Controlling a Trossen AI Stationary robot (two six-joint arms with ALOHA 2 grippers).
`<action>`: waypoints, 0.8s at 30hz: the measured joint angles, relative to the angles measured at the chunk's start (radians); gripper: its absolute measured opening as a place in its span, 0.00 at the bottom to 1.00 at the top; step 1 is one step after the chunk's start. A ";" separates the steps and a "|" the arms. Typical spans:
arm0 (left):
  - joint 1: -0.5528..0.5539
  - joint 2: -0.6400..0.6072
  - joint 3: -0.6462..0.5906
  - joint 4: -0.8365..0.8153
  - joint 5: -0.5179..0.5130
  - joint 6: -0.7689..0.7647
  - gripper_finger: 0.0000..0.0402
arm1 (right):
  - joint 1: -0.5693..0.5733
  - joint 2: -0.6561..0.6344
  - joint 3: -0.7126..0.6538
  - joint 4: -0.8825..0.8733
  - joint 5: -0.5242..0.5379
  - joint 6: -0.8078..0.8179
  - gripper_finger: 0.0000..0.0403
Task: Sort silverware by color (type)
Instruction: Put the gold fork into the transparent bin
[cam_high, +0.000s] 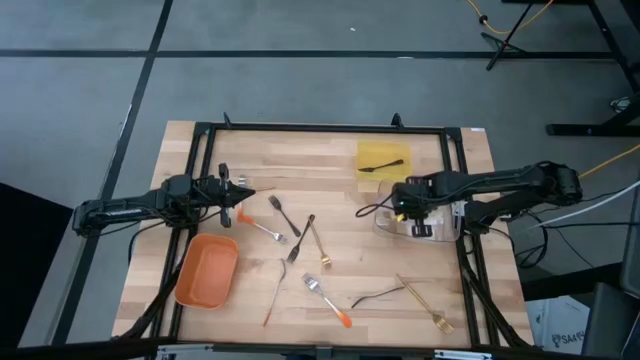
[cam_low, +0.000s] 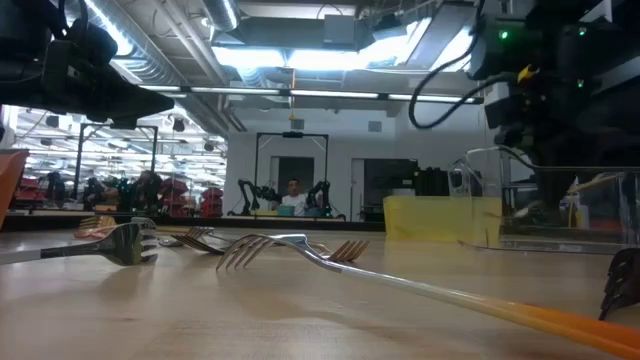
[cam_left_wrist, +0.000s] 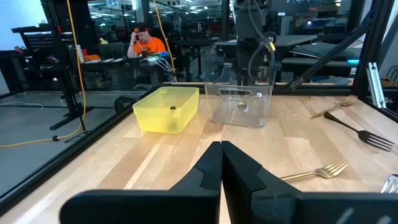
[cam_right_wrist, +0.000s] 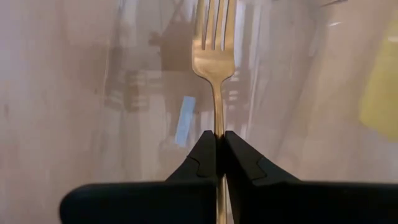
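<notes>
Loose silverware lies flat on the wooden table: a dark fork, gold forks, and silver forks with orange handles. One dark fork lies in the yellow tray. My right gripper points down over the clear tray, shut on a gold fork. At the table's left, my left gripper is level, shut and holds nothing. My right gripper pinches the gold fork's thin neck, just behind the tines, between its two fingers. The fingers come from above and cross the fork, whose handle runs off to the right. The fork is held about level over the clear tray.
An orange tray stands at the near left. A black frame runs round the table's edges. In the left wrist view, a gold fork and a dark fork lie ahead, and a person sits in the room beyond the table.
</notes>
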 joint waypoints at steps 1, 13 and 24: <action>0.000 0.000 0.000 0.000 0.000 0.000 0.00 | 0.000 0.016 0.000 0.001 0.000 0.000 0.01; 0.000 0.000 0.000 0.000 0.000 0.000 0.00 | 0.000 0.189 0.000 0.005 0.009 -0.001 0.01; 0.000 0.000 0.000 0.000 0.000 0.000 0.00 | 0.001 0.213 0.004 0.004 -0.001 -0.003 0.01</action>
